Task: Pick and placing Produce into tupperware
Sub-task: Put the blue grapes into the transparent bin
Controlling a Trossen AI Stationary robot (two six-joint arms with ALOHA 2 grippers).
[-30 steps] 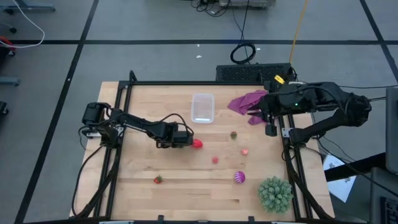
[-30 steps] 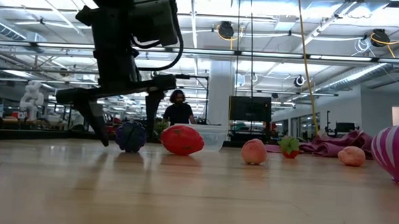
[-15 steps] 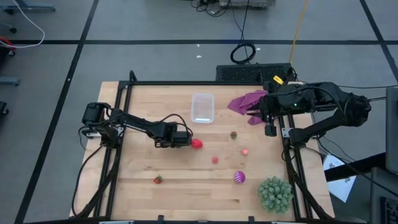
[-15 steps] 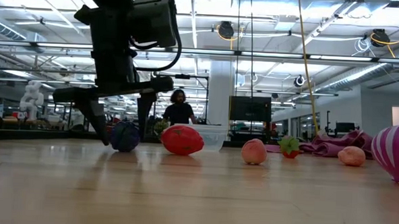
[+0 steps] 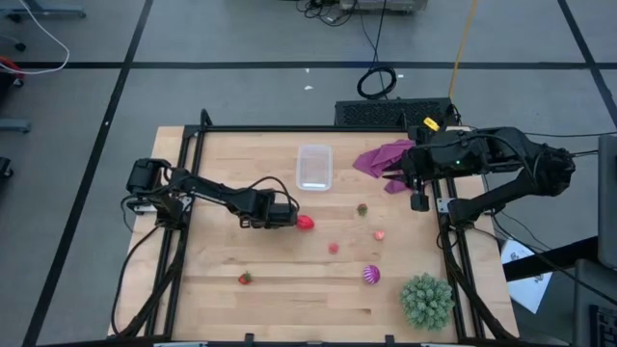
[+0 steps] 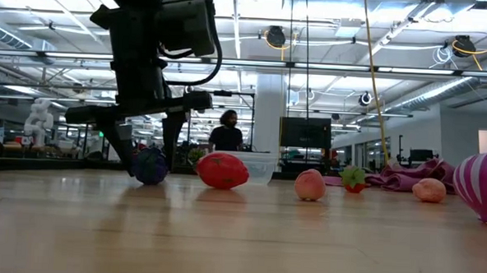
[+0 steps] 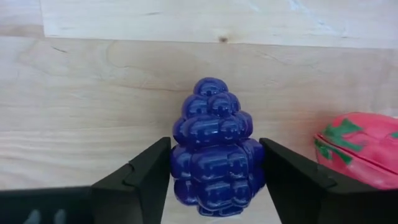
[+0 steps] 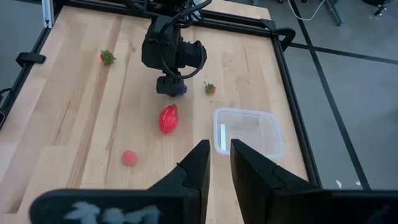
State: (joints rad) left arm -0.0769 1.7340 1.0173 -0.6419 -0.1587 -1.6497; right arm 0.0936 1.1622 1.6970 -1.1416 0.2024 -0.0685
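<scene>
Left gripper [image 7: 214, 171] down at the table surface, fingers on either side of the blue-purple grape cluster [image 7: 215, 149], both inner faces touching or all but touching its sides. Cluster lies on the wood table [image 7: 93, 93], narrow end pointing away from the wrist. In the low view the left gripper [image 6: 148, 153] reaches the board with the cluster [image 6: 151, 165] between its fingers. Jaws are drawn in against the piece; it is not lifted.

Just beside the gripper, on its outer side: red piece with green markings [image 7: 357, 149], lying on the table, close to the cluster but apart from it. Same piece in the high view [image 5: 306, 222], right at the gripper tip [image 5: 286, 214].

Beyond the gripper, toward the far edge of the table: clear tupperware [image 5: 314, 166], nothing visible in it.

Farther out, toward the right arm's side: small piece with a green top [image 5: 362, 208], pink piece [image 5: 380, 234], red-pink piece [image 5: 334, 247], striped magenta ball [image 5: 371, 275]. Toward the near edge: small red piece [image 5: 245, 279].

Right gripper [image 5: 419, 200] held above the table's right edge beside the purple cloth [image 5: 382, 157], fingers nearly closed, holding nothing.
</scene>
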